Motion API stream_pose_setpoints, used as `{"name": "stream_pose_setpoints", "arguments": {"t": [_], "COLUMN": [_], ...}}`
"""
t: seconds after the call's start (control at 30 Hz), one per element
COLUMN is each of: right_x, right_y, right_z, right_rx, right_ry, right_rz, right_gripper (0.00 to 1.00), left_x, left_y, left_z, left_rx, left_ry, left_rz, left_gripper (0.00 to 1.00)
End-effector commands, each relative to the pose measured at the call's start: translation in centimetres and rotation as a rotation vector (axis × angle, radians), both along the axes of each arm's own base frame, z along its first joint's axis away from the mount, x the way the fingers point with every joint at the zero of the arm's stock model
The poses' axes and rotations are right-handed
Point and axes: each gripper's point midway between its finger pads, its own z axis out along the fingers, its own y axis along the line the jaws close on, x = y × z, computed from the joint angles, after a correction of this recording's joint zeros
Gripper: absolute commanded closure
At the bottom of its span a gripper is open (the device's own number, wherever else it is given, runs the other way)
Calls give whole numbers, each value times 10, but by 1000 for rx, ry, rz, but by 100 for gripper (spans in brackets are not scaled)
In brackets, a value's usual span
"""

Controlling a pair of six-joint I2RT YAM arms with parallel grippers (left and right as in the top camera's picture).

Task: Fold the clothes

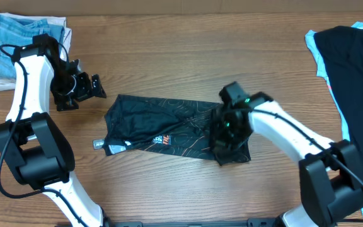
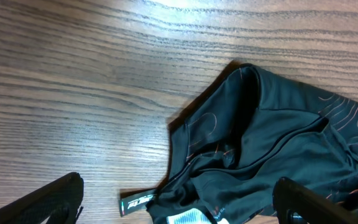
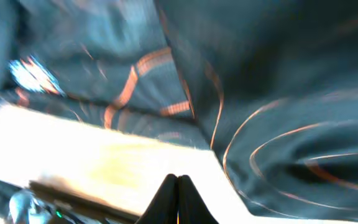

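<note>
Shirt [image 1: 162, 129] is laid mid-table, folded lengthwise into a rumpled strip; approx. half done, cross-fold judged left. Right gripper [image 3: 178, 183] is clamped closed at its 3 o'clock end, hold unconfirmed. Left gripper [image 1: 95, 87] is spread wide, clear at 10 o'clock.

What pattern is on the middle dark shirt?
Thin orange contour lines on the black shirt, clearest in right wrist view.

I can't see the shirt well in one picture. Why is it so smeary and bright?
Right wrist view: motion blur smears the black sports shirt, and the strip below it is washed out white. Left wrist view: sharp, with glare on the wooden table at the top. Overhead view: evenly lit, clear.
</note>
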Motion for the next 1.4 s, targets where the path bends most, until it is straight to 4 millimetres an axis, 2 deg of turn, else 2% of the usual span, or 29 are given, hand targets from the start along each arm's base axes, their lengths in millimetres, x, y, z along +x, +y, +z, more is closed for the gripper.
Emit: {"name": "stream_pose_setpoints", "arguments": {"t": [0.0,0.1,0.23,0.33,0.5,0.67,0.83,0.97,1.07,1.17,1.2,1.3,1.37], "right_x": [48,68,82,88,103,118,144,156,163,168,167,154,138], "right_y": [-25,-35,-41,-37,-19,-16,-24,-37,-53,-63,-65,-59,-46], "right_z": [20,23,17,7,-10,-28,-34,-33,-14,25,43,78,88], "right_rx": [-70,-51,-41,-28,60,98,116,116,108,106,108,153,229], "right_ry": [-145,-203,-244,-246,-250,-263,-336,-359,-361,-403,-420,-427,-415], "right_rz": [-68,-90,-97,-96,-87,-97,-131,-167,-201,-189,-177,-122,-35], "right_gripper": [94,92,92,94,96,96,96,96,96,96,96,96,96], "left_x": [3,3,3,3,2,1,2,1,0,0,0,1,2], "left_y": [-1,-1,-2,-1,-2,-2,-2,-2,-2,-3,-3,-3,-3], "left_z": [3,3,3,3,3,3,3,3,3,3,3,3,3], "left_rx": [-17,-17,-18,-18,-18,-19,-19,-20,-20,-20,-20,-20,-19], "left_ry": [-7,-8,-7,-7,-5,0,-2,1,4,4,3,1,-3], "left_rz": [12,12,12,12,12,11,11,11,11,11,11,11,10], "left_gripper": [0,0,0,0,0,0,0,0,0,0,0,0,0]}}
